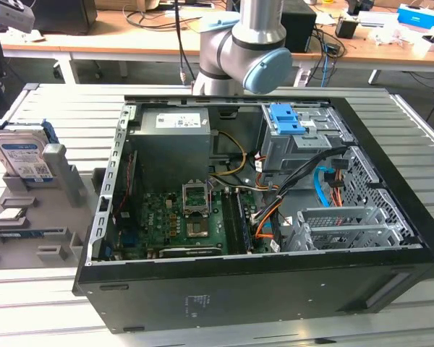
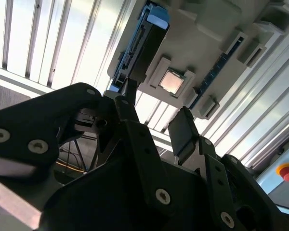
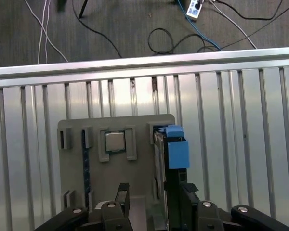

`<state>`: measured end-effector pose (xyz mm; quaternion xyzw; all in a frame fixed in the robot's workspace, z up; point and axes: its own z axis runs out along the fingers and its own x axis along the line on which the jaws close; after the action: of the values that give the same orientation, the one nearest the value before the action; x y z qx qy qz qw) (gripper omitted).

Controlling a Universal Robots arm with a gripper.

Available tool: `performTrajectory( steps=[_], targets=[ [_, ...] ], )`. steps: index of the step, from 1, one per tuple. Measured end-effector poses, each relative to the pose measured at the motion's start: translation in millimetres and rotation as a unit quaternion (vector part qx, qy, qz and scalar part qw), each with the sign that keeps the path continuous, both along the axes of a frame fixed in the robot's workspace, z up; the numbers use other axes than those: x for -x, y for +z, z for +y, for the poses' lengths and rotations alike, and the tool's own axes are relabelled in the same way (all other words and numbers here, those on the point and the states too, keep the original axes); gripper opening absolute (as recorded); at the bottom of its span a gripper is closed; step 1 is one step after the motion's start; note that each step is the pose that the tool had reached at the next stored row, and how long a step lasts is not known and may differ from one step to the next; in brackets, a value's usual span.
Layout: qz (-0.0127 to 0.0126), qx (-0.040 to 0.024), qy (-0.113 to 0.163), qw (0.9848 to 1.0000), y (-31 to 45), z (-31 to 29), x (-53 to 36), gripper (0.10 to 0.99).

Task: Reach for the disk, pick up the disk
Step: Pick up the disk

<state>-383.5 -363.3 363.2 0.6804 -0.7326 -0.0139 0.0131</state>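
The disk (image 1: pixel 25 155) stands on edge in a slot of the grey holder tray (image 1: pixel 64 189) at the exterior view's left, its white-and-blue label facing the camera. In the first wrist view I look down on the disk's thin edge (image 3: pixel 160 163) with its blue rail. My gripper (image 3: pixel 154 197) hangs above the tray, open, with nothing between its dark fingers (image 3: pixel 122 192). It is still apart from the disk. In the second wrist view the disk (image 2: pixel 139 48) lies beyond the open gripper (image 2: pixel 154 115).
A small square processor chip (image 3: pixel 115 141) sits in the tray beside the disk. The open computer case (image 1: pixel 275 289) fills the middle of the slatted metal table, with a blue bracket (image 1: pixel 286 119) inside. A red button (image 2: pixel 286 171) sits by the table.
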Motion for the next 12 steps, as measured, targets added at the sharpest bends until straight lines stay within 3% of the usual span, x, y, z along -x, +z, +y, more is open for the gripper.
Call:
performTrajectory(
  steps=[4,12],
  targets=[
    [0.0,0.0,0.0,1.0,-2.8,3.3,0.0,0.545],
    [0.0,0.0,0.0,1.0,-17.1,3.8,0.0,0.545]
  ],
)
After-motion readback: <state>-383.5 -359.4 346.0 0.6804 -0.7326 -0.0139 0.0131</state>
